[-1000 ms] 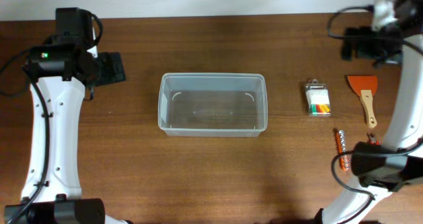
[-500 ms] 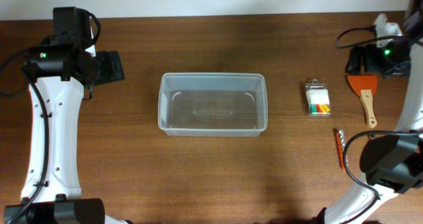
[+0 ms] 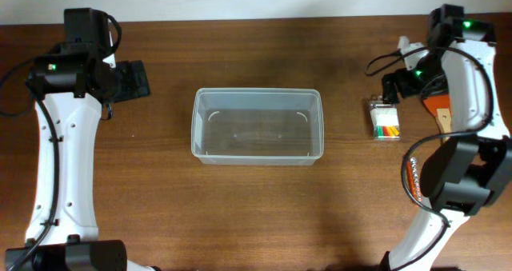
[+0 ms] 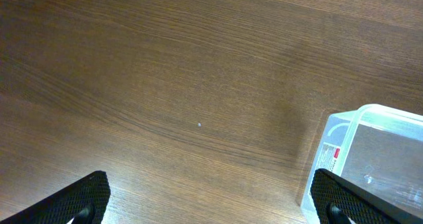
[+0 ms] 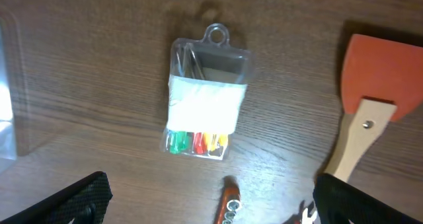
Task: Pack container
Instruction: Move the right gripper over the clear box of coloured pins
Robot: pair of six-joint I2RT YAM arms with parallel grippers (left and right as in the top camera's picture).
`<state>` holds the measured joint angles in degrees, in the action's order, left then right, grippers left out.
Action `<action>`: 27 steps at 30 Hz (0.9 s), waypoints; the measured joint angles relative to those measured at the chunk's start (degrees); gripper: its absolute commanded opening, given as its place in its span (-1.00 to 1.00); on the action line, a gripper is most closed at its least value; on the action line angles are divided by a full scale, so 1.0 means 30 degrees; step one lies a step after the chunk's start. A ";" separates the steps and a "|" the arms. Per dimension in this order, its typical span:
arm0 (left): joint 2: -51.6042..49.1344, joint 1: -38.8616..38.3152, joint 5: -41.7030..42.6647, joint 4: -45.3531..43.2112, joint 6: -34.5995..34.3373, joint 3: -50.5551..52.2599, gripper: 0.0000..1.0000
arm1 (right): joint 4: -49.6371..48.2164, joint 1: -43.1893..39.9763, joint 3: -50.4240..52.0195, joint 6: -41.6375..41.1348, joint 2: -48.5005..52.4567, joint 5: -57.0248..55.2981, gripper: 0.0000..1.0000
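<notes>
The container [image 3: 196, 124] is a clear rectangular bin in the middle of the table, with nothing inside it. Its corner shows at the lower right of the left wrist view [image 4: 367, 159]. My left gripper [image 3: 136, 81] is open and holds nothing, hovering over bare wood left of the bin [image 4: 211, 207]. My right gripper [image 3: 391, 88] is open and holds nothing, hovering just above a small clear case of coloured bits [image 3: 386, 121]. The case lies flat below it in the right wrist view [image 5: 203, 108].
An orange spatula with a wooden handle [image 5: 367, 92] lies right of the case, partly under my right arm in the overhead view [image 3: 442, 113]. A red-orange socket holder [image 5: 229, 207] lies near the case's front side. The table's far edge runs along the top.
My right arm has swung in from the far right edge to above the small case. The left arm and the bin have not moved.
</notes>
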<state>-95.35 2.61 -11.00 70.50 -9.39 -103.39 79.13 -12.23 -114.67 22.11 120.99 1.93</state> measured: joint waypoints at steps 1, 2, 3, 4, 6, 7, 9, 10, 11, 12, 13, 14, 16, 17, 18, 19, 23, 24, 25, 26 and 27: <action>0.0000 0.0000 -0.0007 0.0007 -0.0007 0.0000 0.99 | -0.0124 0.0000 0.0029 -0.0029 0.0211 -0.0022 0.97; 0.0000 0.0000 0.0000 0.0007 0.0000 0.0000 0.99 | -0.0211 -0.0015 0.0036 -0.0029 0.0379 -0.0087 0.97; 0.0000 0.0000 0.0000 0.0015 0.0000 0.0000 0.99 | -0.0277 -0.0015 0.0036 -0.0109 0.0605 -0.0153 0.97; 0.0000 0.0000 -0.0007 0.0015 0.0000 0.0000 0.98 | -0.0299 -0.0015 0.0036 -0.0160 0.0729 -0.0168 0.97; 0.0000 0.0000 -0.0007 0.0007 -0.0007 0.0000 0.99 | -0.0299 -0.0015 0.0036 -0.0379 0.1129 -0.0219 0.97; 0.0000 0.0000 0.0000 0.0015 -0.0007 0.0000 0.99 | -0.0321 -0.0015 0.0036 -0.0495 0.1311 -0.0219 0.97; 0.0000 0.0000 0.0000 0.0007 -0.0007 0.0000 0.99 | -0.0328 -0.0015 0.0051 -0.0845 0.1683 -0.0226 0.97; 0.0000 0.0000 0.0000 0.0015 0.0000 0.0000 0.99 | -0.0335 -0.0015 0.0051 -0.0903 0.1821 -0.0226 0.97; 0.0000 0.0000 -0.0007 0.0007 -0.0007 0.0000 0.99 | -0.0335 -0.0015 0.0051 -0.0991 0.1938 -0.0226 0.97; 0.0000 0.0000 -0.0007 0.0015 -0.0007 0.0000 0.98 | -0.0328 -0.0015 0.0051 -0.1086 0.2062 -0.0219 0.97; 0.0000 0.0000 -0.0007 0.0015 -0.0007 0.0000 0.98 | -0.0335 -0.0015 0.0051 -0.1151 0.2171 -0.0226 0.97; 0.0000 0.0000 0.0000 0.0015 0.0000 0.0000 0.99 | -0.0335 -0.0015 0.0051 -0.1209 0.2229 -0.0226 0.98; 0.0000 0.0000 0.0000 0.0022 0.0000 0.0000 0.99 | -0.0364 -0.0015 0.0051 -0.1297 0.2346 -0.0219 0.97; 0.0000 0.0000 -0.0007 0.0036 -0.0007 0.0000 0.99 | -0.0430 -0.0015 0.0051 -0.1355 0.2390 -0.0211 0.97; 0.0000 0.0000 0.0000 0.0066 0.0000 0.0000 0.99 | -0.0561 -0.0015 0.0058 -0.1377 0.2419 -0.0197 0.97; 0.0000 0.0000 -0.0007 0.0095 0.0000 0.0000 0.99 | -0.0721 -0.0015 0.0087 -0.1377 0.2448 -0.0138 0.97; 0.0000 0.0000 0.0000 0.0146 0.0000 0.0000 0.99 | -0.0991 -0.0015 0.0248 -0.1377 0.2572 0.0087 0.97; 0.0000 0.0000 0.0000 0.0153 0.0000 0.0000 0.99 | -0.0998 -0.0015 0.0291 -0.1377 0.2630 0.0189 0.97; 0.0000 0.0000 0.0000 0.0160 0.0000 0.0000 0.99 | -0.1042 -0.0015 0.0335 -0.1384 0.2688 0.0270 0.97; 0.0000 0.0000 0.0000 0.0168 0.0000 0.0000 0.99 | -0.1056 -0.0015 0.0342 -0.1384 0.2783 0.0342 0.97; 0.0000 0.0000 -0.0007 0.0211 -0.0007 0.0000 0.98 | -0.1100 -0.0015 0.0350 -0.1399 0.2863 0.0393 0.97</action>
<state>-95.35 2.61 -11.03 71.13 -9.41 -103.39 75.83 -12.27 -113.62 17.91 129.58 3.11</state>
